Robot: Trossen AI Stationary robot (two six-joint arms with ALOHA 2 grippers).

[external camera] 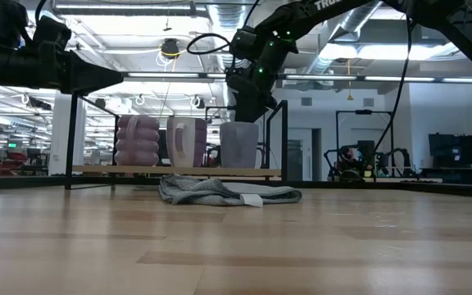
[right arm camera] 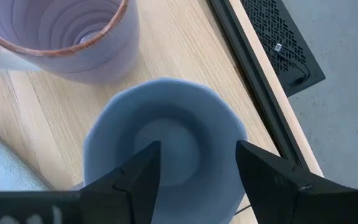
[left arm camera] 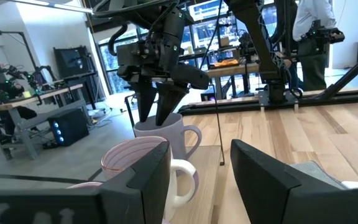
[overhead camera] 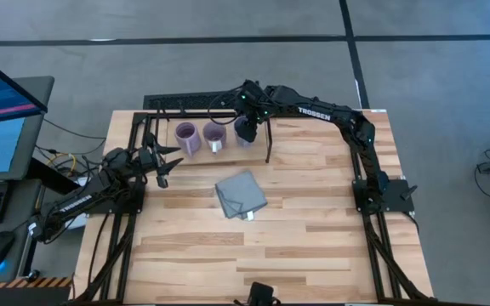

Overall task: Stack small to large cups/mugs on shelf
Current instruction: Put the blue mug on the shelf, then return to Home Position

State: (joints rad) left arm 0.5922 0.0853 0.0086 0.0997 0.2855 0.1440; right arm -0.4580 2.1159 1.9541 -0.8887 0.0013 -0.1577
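Right hand [right arm camera: 194,168] hangs directly over the blue-grey mug [right arm camera: 163,146], fingers spread with tips inside the rim, not yet clamped, likely positioned for lifting. All three mugs stand in a row on the shelf [overhead camera: 287,136]. Left hand [overhead camera: 163,170] waits released, well apart.

light purple mug [overhead camera: 185,136] | purple mug [overhead camera: 214,136], white handle | blue-grey mug [right arm camera: 166,146] | grey-blue cloth [overhead camera: 241,194] | light wood shelf [right arm camera: 17,112]

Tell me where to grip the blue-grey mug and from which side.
Grip the blue-grey mug by its rim wall, coming straight down from above: it stands upright with its mouth open upward on the shelf. The right gripper already hangs over it, fingers open, both over its mouth.
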